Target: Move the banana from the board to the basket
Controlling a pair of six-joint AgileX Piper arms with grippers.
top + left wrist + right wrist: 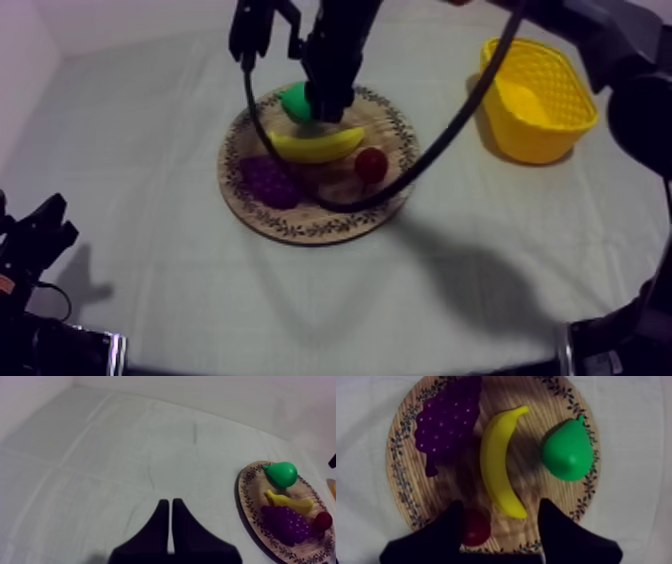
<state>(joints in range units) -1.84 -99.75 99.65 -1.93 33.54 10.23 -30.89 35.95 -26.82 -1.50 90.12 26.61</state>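
Grey-white cloth (150, 150) bears a round wooden board (411, 496); right gripper (500, 503) gapes over its curved banana (496, 461), left gripper (171, 501) closed.

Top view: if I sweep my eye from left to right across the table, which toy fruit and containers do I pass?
In order: bunch of grapes → banana → small red fruit → yellow basket. The pear overlaps the grapes and banana sideways, so I leave it out.
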